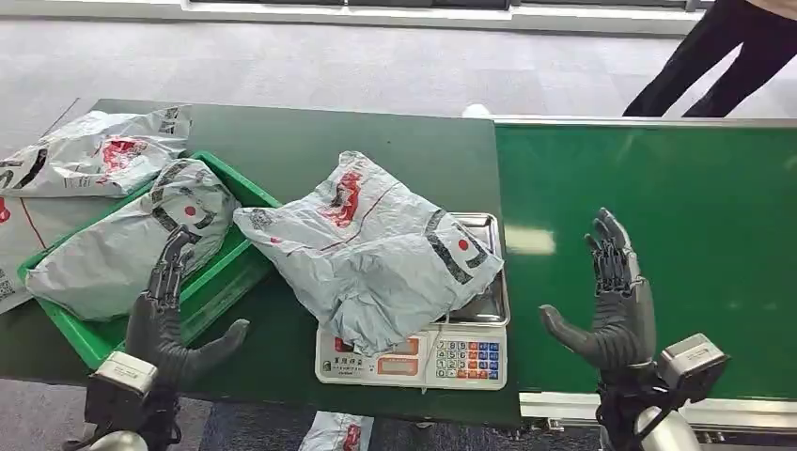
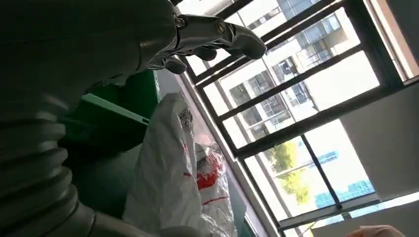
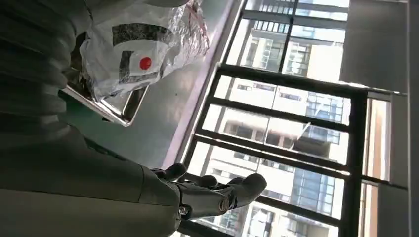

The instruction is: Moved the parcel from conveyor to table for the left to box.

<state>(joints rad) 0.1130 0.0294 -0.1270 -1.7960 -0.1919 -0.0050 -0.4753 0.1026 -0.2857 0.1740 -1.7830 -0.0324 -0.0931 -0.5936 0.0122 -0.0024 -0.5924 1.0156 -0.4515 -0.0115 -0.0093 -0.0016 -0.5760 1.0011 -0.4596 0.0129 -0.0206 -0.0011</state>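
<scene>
Now parcel rests on scale (hands empty).

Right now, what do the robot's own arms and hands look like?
Both hands, left hand and right hand, are dark grey with slim black jointed fingers and a thick grey thumb. A small silver-grey box sits at each wrist, and dark cabling shows below the right one. In the wrist views, each hand has a grey ribbed cover behind it and a small screw at the nearest finger's base.
</scene>
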